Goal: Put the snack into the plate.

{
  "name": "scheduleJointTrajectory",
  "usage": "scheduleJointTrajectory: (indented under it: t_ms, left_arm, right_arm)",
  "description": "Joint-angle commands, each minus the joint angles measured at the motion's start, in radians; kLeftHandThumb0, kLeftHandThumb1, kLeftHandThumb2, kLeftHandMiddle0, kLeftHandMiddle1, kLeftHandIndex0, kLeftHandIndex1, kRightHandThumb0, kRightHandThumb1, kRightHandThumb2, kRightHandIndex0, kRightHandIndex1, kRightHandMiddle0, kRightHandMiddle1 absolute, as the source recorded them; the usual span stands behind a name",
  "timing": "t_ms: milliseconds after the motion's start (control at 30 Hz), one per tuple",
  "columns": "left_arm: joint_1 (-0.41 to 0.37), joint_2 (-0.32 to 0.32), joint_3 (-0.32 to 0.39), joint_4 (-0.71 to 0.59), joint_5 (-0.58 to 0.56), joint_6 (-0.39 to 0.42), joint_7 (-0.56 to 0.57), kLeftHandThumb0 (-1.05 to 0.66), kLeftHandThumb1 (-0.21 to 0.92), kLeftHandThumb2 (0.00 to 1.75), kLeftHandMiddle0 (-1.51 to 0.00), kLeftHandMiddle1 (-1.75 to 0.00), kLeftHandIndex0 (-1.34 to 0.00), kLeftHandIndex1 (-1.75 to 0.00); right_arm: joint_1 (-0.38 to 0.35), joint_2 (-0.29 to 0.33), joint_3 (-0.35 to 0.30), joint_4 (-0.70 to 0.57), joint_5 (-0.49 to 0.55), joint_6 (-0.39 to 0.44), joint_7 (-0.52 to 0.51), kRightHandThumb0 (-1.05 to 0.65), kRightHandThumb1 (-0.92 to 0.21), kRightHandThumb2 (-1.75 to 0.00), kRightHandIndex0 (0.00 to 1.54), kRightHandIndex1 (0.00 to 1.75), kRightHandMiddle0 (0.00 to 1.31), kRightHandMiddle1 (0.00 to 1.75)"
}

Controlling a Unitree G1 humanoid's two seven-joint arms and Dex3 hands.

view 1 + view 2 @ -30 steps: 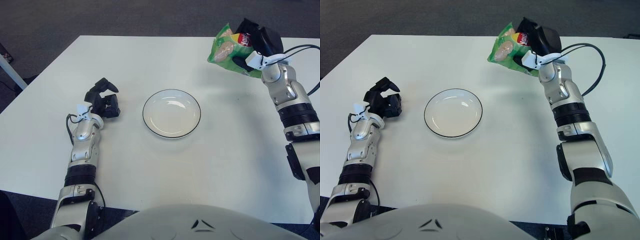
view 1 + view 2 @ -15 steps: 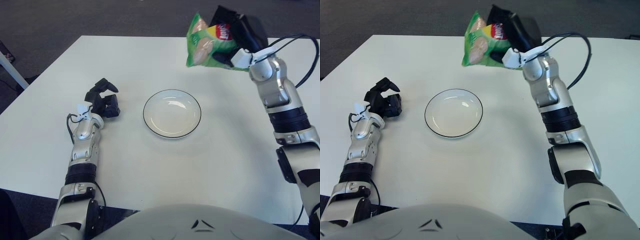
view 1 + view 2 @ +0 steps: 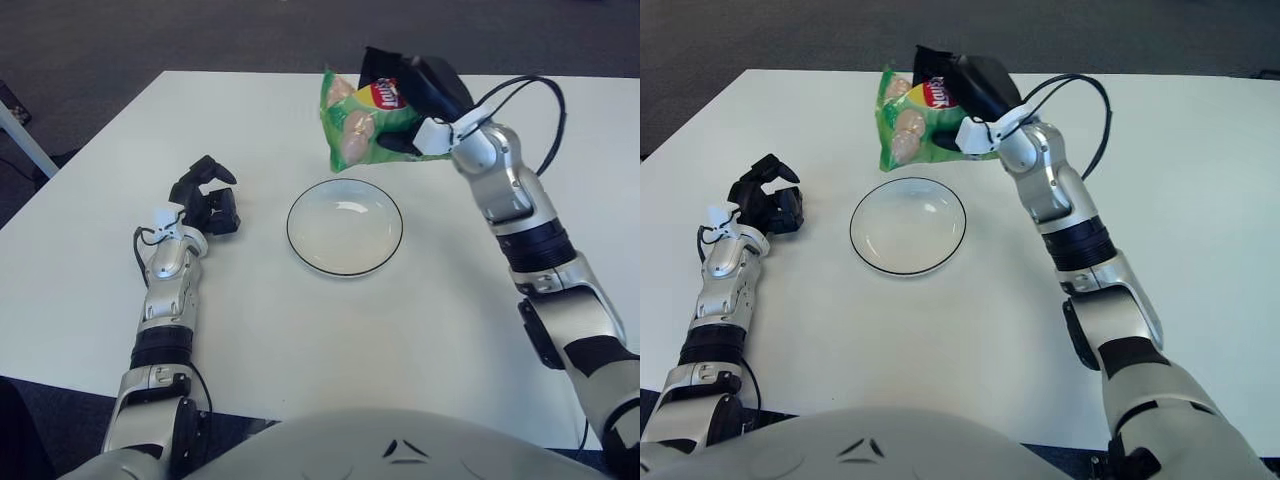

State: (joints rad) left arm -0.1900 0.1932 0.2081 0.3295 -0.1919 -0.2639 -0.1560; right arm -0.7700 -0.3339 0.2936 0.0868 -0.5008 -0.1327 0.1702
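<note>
- Left eye view shows the right hand [image 3: 425, 92] raised over the far side of the table [image 3: 300, 340], its dark fingers clamped on the upper right end of the snack [image 3: 362, 120].
- From where I stand the snack is a crinkly green foil-type bag, held up in the air and tilted, its lower end hanging just beyond the far rim of the plate [image 3: 344, 226]; it does not touch the plate.
- A red and yellow logo patch sits near the top of the bag, but I cannot read its lettering. Pale round chip pictures are printed down the front.
- The plate is round, shallow and glossy white with a thin dark line around its edge, sitting bare near the middle of the table.
- The table top is smooth, matte and white, with dark carpet beyond its far edge.
- The left hand [image 3: 205, 200] shows to the left of the plate, well apart from it, black fingers loosely curled around nothing.
- Both forearms are silver metal with black ribbed joints; a black cable [image 3: 535, 110] loops from behind the right wrist.
</note>
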Motion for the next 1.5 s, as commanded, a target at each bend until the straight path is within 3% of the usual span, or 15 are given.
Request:
scheduleJointTrajectory:
  t_ms: [0,300,500,967,1233,1400,1467]
  left_arm:
    - [0.106,-0.085,-0.016,0.059,-0.009,-0.003,0.009,-0.53,0.21,1.45,-1.3,-1.75,-0.7,-1.75]
    - [0.113,-0.094,-0.021,0.04,0.009,0.004,0.035,-0.52,0.21,1.44,-1.31,-1.75,-0.7,-1.75]
    - [0.123,-0.107,-0.034,0.016,0.02,0.012,0.061,-0.52,0.22,1.44,-1.32,-1.75,-0.7,-1.75]
    - [0.134,-0.117,-0.049,-0.009,0.012,0.02,0.066,-0.52,0.22,1.43,-1.32,-1.75,-0.7,-1.75]
    - [0.137,-0.117,-0.049,-0.019,0.001,0.028,0.062,-0.52,0.22,1.43,-1.32,-1.75,-0.69,-1.75]
    - [0.137,-0.118,-0.048,-0.019,-0.01,0.03,0.051,-0.52,0.22,1.43,-1.32,-1.75,-0.69,-1.75]
    - [0.137,-0.118,-0.047,-0.019,-0.017,0.034,0.048,-0.52,0.22,1.43,-1.32,-1.75,-0.69,-1.75]
  right_arm:
    - [-0.025,0.013,0.002,-0.006,0.014,-0.02,0.018,0.0,0.07,-1.75,0.88,1.74,0.69,1.74]
    - [0.001,0.046,0.003,0.053,0.089,-0.164,0.039,0.0,0.06,-1.75,0.87,1.75,0.69,1.74]
    - [0.025,0.061,0.026,-0.014,0.126,-0.129,0.124,0.0,0.06,-1.75,0.87,1.75,0.69,1.75]
    - [0.034,0.053,0.036,0.011,0.14,-0.205,0.181,0.0,0.06,-1.75,0.87,1.75,0.68,1.75]
    - [0.117,0.012,0.038,-0.141,0.218,-0.063,0.355,0.0,0.06,-1.73,0.9,1.69,0.67,1.75]
    - [0.114,-0.013,0.054,-0.19,0.207,0.044,0.452,0.0,0.0,-1.65,0.86,1.66,0.64,1.75]
    - [0.112,-0.029,0.065,-0.206,0.196,0.081,0.49,0.0,-0.02,-1.61,0.83,1.7,0.67,1.65]
